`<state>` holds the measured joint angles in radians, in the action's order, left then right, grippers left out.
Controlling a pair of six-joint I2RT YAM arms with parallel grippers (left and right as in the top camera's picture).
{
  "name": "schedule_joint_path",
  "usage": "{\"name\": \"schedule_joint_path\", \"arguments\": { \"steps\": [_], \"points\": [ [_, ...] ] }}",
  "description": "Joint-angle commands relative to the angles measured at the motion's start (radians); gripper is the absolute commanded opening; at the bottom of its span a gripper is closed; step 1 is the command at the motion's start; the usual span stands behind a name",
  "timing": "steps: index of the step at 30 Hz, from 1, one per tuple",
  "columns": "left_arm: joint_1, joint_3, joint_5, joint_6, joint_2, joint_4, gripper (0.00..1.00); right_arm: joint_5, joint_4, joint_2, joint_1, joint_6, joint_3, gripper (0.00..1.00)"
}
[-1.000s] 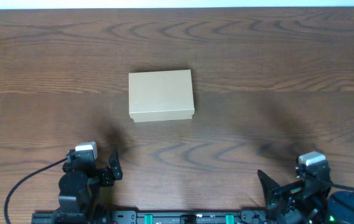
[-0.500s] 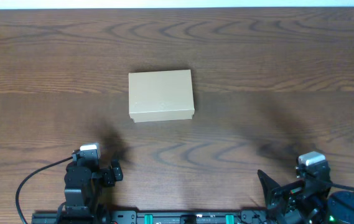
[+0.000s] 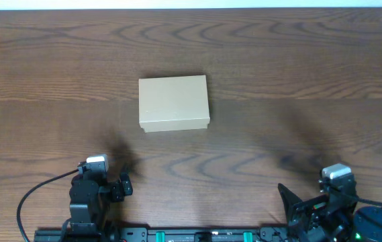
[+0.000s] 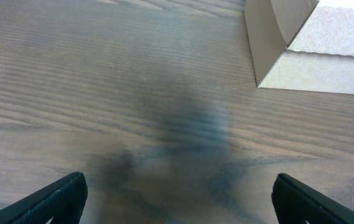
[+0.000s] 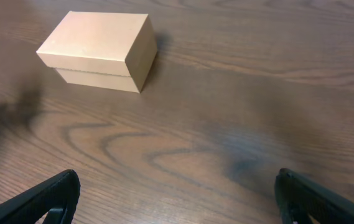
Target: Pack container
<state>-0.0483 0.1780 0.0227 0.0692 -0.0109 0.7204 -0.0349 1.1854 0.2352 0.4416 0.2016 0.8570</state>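
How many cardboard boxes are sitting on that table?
1. The closed cardboard box sits alone near the middle of the wooden table, slightly left of centre. No other box shows in any view.

closed cardboard box (image 5: 99, 51) sits upper left on the wood-grain table (image 5: 239, 112), right gripper (image 5: 177, 193) fingertips spread wide at the bottom corners.

Top-down overhead, low wrists, shared container (image 3: 174, 102)
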Motion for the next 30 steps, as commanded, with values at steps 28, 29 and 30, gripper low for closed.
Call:
{"name": "schedule_joint_path", "arguments": {
  "steps": [28, 29, 30],
  "points": [
    [0.005, -0.018, -0.007, -0.021, 0.007, 0.001, 0.95, -0.095, -0.386, -0.104, -0.306, -0.072, -0.475, 0.99],
    [0.005, -0.018, -0.007, -0.021, 0.007, 0.001, 0.95, -0.095, -0.386, -0.132, -0.317, -0.072, -0.497, 0.99],
    [0.005, -0.018, -0.006, -0.021, 0.007, 0.001, 0.95, -0.095, -0.385, -0.171, -0.331, -0.072, -0.525, 0.99]
  ]
}}
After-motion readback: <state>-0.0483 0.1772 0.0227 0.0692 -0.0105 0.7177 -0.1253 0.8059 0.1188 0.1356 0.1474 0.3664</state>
